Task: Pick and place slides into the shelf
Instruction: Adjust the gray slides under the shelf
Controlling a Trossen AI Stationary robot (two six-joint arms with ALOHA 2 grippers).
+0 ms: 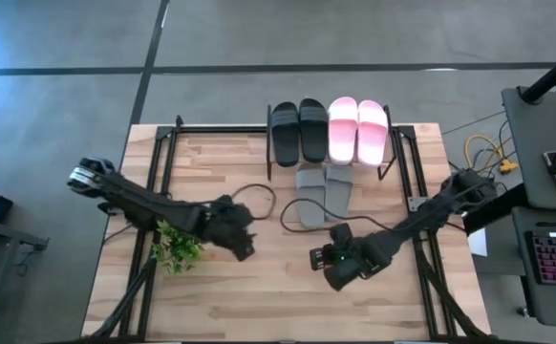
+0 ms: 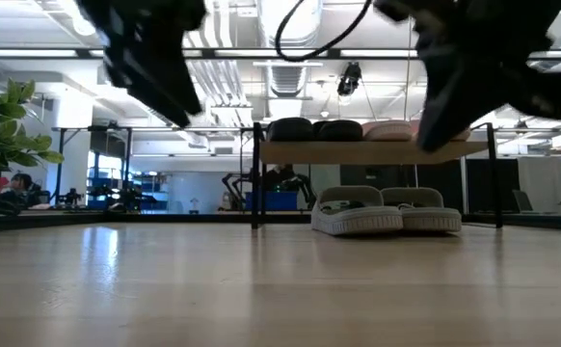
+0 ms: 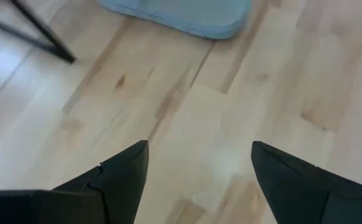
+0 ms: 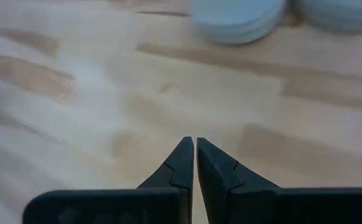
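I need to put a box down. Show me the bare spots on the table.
The near strip of the table in front of both end effectors is bare, as is the far-left corner behind the plant. It is crowded at the far middle: shelf, grey slides, cable.

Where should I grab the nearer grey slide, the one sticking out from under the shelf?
Take the grey slide by its heel end, which protrudes past the shelf towards the arms. Come in low from the open table side with the open left gripper; the board leaves the heel open from above.
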